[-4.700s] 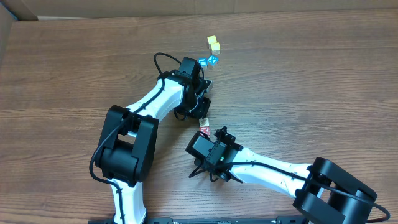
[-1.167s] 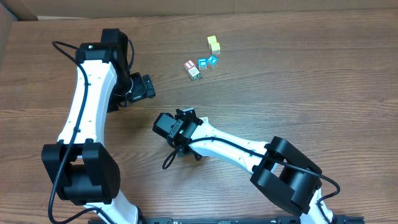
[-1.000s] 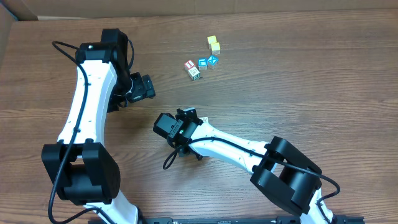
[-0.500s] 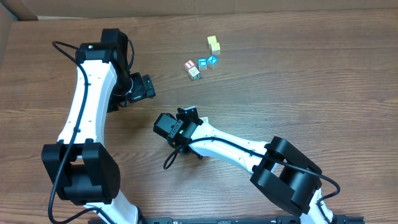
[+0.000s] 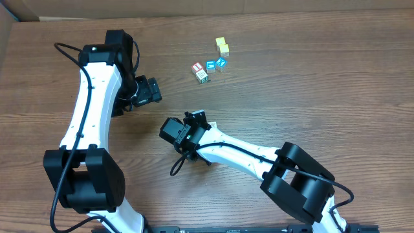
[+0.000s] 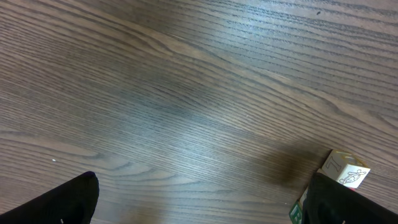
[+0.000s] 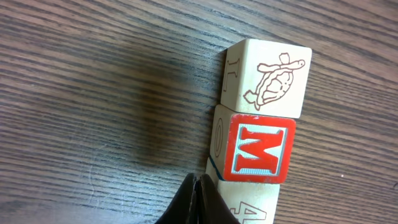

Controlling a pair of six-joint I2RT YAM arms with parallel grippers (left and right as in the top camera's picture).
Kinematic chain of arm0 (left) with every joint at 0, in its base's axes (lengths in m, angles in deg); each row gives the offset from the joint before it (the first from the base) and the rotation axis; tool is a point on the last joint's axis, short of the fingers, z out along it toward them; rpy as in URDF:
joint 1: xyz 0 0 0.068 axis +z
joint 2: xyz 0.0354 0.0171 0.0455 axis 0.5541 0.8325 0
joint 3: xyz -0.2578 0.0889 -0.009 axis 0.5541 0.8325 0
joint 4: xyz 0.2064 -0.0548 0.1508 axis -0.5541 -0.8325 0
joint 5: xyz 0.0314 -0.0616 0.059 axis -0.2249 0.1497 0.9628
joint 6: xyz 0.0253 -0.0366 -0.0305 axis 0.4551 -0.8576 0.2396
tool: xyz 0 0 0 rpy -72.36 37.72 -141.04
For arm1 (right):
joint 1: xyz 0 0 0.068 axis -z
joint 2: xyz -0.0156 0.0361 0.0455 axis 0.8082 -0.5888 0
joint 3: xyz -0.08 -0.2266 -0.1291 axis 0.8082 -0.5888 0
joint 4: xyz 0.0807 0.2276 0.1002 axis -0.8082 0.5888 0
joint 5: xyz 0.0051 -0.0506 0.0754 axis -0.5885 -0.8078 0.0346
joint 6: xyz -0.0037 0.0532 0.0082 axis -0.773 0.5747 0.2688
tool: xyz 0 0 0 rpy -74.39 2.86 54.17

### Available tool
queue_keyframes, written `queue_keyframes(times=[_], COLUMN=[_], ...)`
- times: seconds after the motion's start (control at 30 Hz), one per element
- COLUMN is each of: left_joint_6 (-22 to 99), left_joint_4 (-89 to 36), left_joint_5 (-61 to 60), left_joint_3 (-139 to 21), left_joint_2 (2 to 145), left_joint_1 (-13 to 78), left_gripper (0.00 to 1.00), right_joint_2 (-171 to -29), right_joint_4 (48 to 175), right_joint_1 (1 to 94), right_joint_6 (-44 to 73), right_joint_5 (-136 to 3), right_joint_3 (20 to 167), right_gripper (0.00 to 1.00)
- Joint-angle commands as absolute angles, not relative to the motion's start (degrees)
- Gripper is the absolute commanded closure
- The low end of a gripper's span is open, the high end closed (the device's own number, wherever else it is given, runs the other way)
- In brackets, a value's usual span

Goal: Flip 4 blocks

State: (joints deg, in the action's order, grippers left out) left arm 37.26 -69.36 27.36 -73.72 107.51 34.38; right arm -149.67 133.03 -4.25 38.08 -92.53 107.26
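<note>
Light, hard blocks (image 7: 258, 152) are best pinched across opposite flat sides; the left gripper (image 6: 202, 186) is spread wide and empty, the right gripper (image 7: 198, 186) closed on nothing.

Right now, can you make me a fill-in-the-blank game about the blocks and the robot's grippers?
1. The letter on the red block is ___.
2. The brown drawing on the pale block beside it is a ___.
3. The two plain cubes are coloured ___.
4. The left gripper is open, but the right gripper is ___.
Missing words: M; turtle; yellow; shut.
</note>
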Motion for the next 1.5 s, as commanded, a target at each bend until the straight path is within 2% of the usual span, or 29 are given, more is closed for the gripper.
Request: queue_keyframes(times=[0.0,0.27,0.6,1.23,1.47], left_joint_6=[37.08,37.06,37.08,37.06,37.08], left_joint_4=[-69.16,-69.1,-69.1,-68.97,-68.97], left_joint_5=[28.34,28.32,28.34,28.32,28.34], left_joint_3=[-73.39,-73.39,-73.39,-73.39,-73.39], left_joint_2=[107.6,107.6,107.6,107.6,107.6], left_joint_1=[34.33,34.33,34.33,34.33,34.33], left_gripper=[0.0,0.0,0.0,0.01,0.01], right_joint_2=[-149.52,-149.38,-149.41,-149.41,-148.73], right_joint_4=[132.54,133.42,137.64,135.32,136.46], right_joint_1=[-4.18,-4.2,-4.18,-4.18,-4.18], right_joint_6=[38.08,37.62,37.68,38.08,37.62], right_joint_5=[-90.61,-79.13,-83.79,-85.12,-79.28], right_joint_3=[107.07,108.77,108.73,108.73,109.45], right_gripper=[0.96,0.96,0.96,0.96,0.96])
